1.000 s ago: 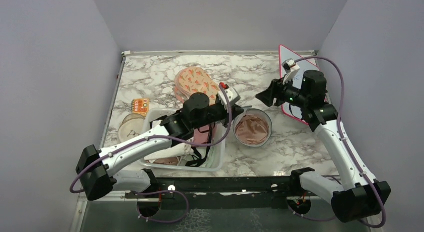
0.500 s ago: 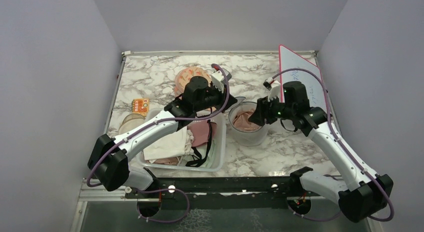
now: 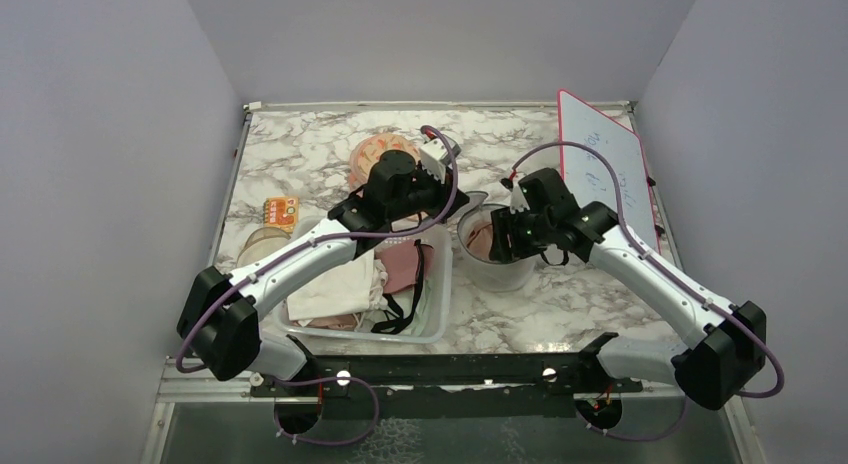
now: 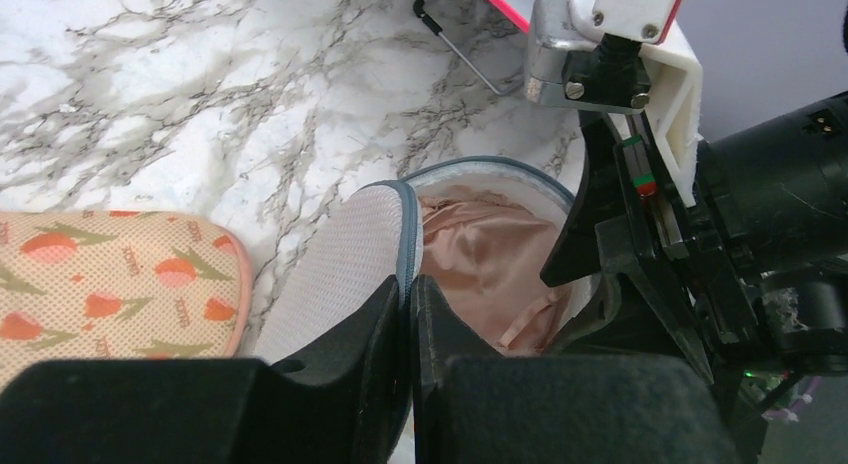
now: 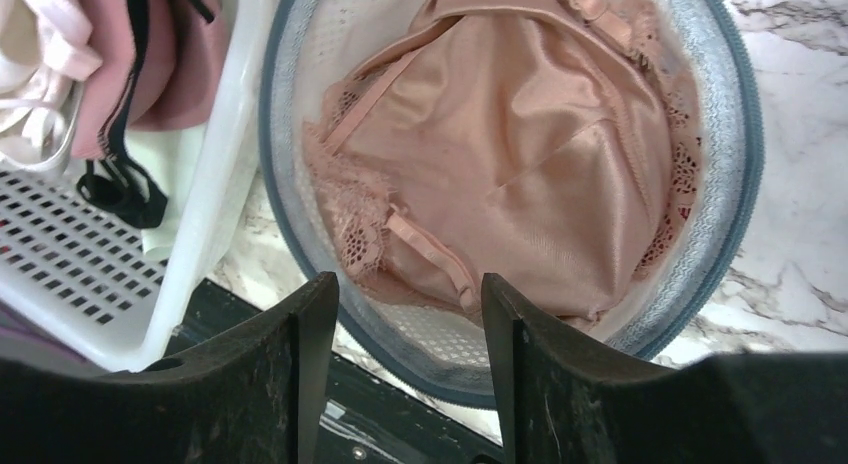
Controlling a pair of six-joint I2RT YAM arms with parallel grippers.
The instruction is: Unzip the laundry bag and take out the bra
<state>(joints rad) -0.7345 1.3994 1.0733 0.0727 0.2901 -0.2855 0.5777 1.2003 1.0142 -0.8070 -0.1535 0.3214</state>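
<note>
The laundry bag [image 3: 497, 272] stands upright and open on the marble table, right of the basket. My left gripper [image 3: 452, 196] is shut on the grey-blue piping of its round lid flap [image 4: 340, 274] and holds the flap up and back, as the left wrist view [image 4: 410, 284] shows. My right gripper [image 3: 497, 242] hangs open just above the bag's mouth [image 5: 410, 284], its jaws wide apart and empty. A peach lace garment [image 5: 520, 154] fills the bag. The dark red bra is hidden but for a red speck behind the lace [image 5: 684, 212].
A white slatted basket [image 3: 432, 324] with a dusty pink garment with black straps [image 5: 170, 54] touches the bag's left side. A tulip-print mesh pouch [image 3: 380, 149] lies behind. A red-edged whiteboard [image 3: 605, 164] leans at the right. An orange packet [image 3: 281, 212] and a round container [image 3: 262, 252] sit at the left.
My right gripper swung from the whiteboard left and down over the bag's mouth. My left gripper pulled the lid flap down and toward the back.
</note>
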